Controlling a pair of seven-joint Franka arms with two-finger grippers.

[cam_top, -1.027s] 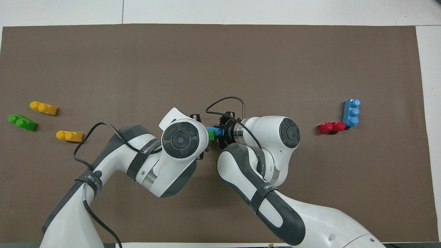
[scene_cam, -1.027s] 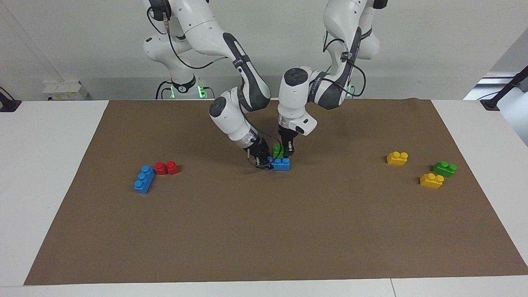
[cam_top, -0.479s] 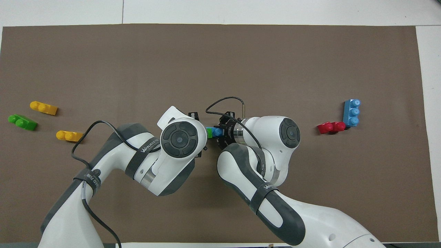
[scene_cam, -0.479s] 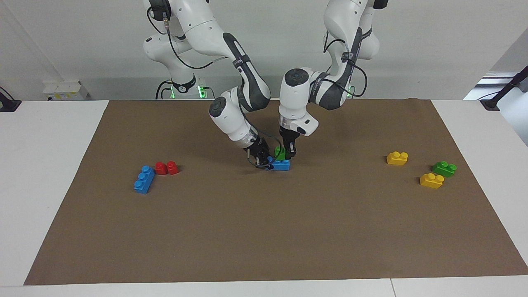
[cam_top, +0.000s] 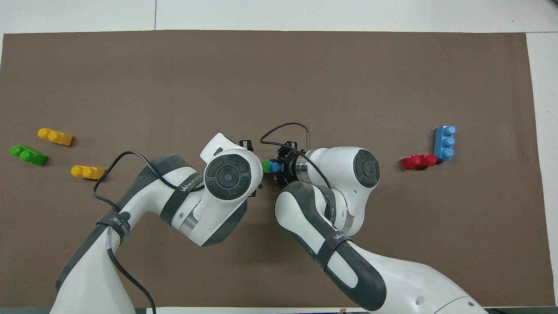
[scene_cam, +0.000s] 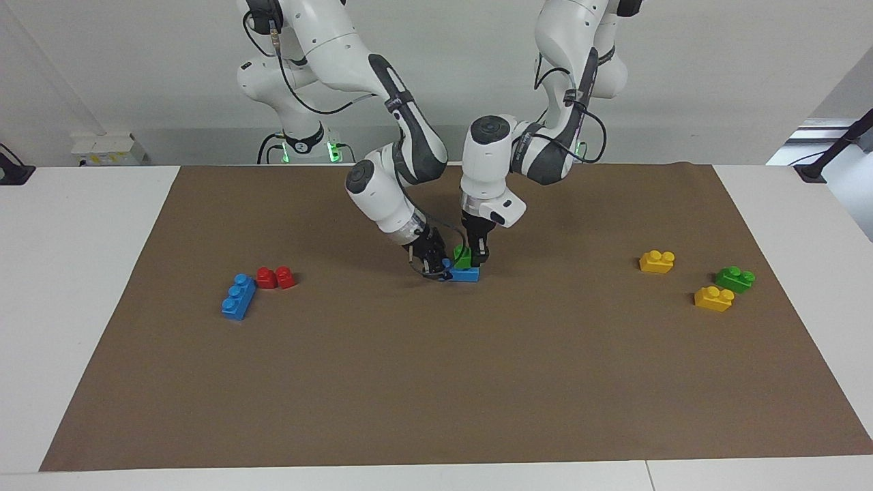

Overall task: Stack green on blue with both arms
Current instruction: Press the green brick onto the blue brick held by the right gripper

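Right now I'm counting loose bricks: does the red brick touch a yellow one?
No, the red brick lies beside a blue brick at the right arm's end, and both yellow bricks lie at the left arm's end.

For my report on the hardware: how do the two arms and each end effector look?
Both arms have glossy white rounded shells with dark grey joint bands. The left arm and right arm each wear a dark strap with white lettering. A loose black cable runs along each. Each round wrist cap is dark grey. The left end effector and right end effector are black.

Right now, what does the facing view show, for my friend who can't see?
Mid-table, the left gripper holds a small green two-stud brick on a blue three-stud brick that the right gripper grips.
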